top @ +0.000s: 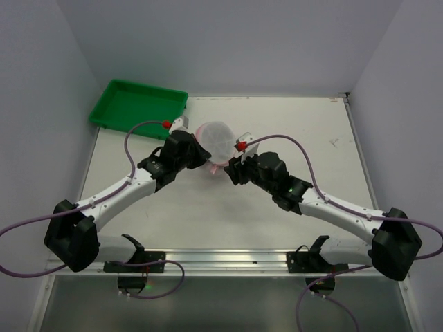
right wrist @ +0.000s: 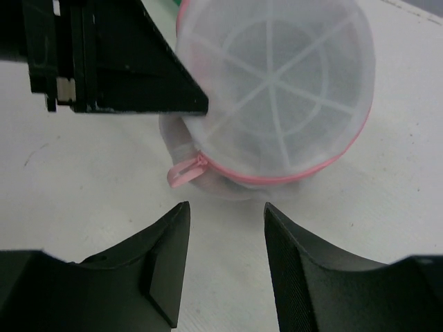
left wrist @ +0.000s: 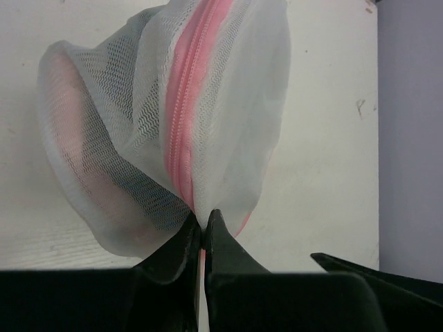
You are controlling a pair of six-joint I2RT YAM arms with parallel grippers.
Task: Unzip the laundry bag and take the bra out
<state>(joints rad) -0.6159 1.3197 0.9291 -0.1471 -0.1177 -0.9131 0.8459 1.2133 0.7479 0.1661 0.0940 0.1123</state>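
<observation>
The laundry bag point(top: 217, 138), a round white mesh pouch with a pink zipper rim, is held up above mid-table between both grippers. My left gripper point(left wrist: 205, 220) is shut on the bag's rim beside the pink zipper point(left wrist: 185, 117). In the right wrist view the bag point(right wrist: 277, 83) shows its flat side, its pink zipper pull point(right wrist: 185, 171) sticking out to the left. My right gripper point(right wrist: 225, 207) is open and empty, just short of the pull. A pinkish shape shows faintly through the mesh point(left wrist: 76, 138); the bra itself is not clearly visible.
A green rectangular tray point(top: 138, 104) stands at the back left corner of the white table point(top: 311, 138). Purple cables loop from both arms. Grey walls close in on both sides.
</observation>
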